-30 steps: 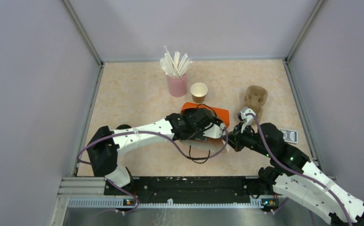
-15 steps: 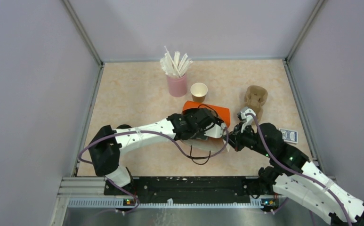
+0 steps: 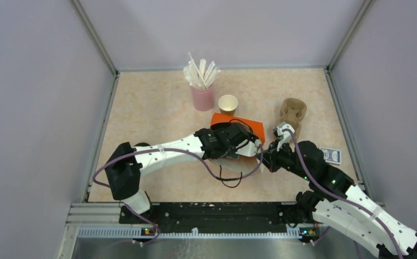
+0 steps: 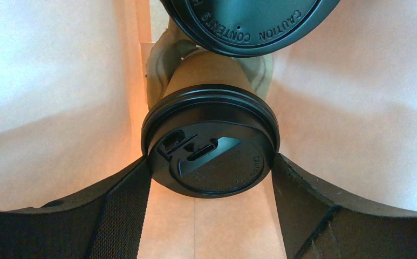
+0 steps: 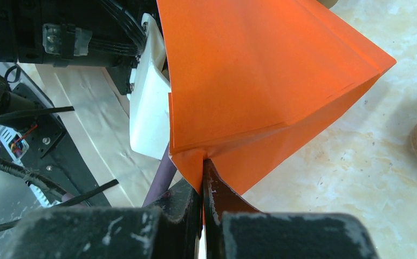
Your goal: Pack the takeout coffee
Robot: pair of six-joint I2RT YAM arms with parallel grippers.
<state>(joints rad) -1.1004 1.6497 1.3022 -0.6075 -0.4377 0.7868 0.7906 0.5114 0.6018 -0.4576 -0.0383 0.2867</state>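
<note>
The orange bag (image 3: 251,128) lies on its side at mid-table, and my left wrist reaches into its mouth. Inside it, my left gripper (image 4: 211,181) is shut on a brown takeout coffee cup by its black lid (image 4: 211,156), one finger (image 4: 124,208) against each side. A second black-lidded cup (image 4: 249,21) lies just beyond it, with tan moulded pulp (image 4: 157,54) showing between them. My right gripper (image 5: 202,168) is shut on the bag's (image 5: 249,70) edge at the mouth, holding it up. An open, lidless paper cup (image 3: 227,104) stands behind the bag.
A pink cup of white straws (image 3: 203,97) stands at the back, left of the open cup. A tan pulp cup carrier (image 3: 293,113) sits at the right. A blue card box (image 3: 333,155) lies near the right wall. Purple cables (image 3: 233,181) loop beneath my left wrist.
My left arm has moved very slightly toward the back right, and the bag has shifted slightly with it. The right arm has stayed put.
</note>
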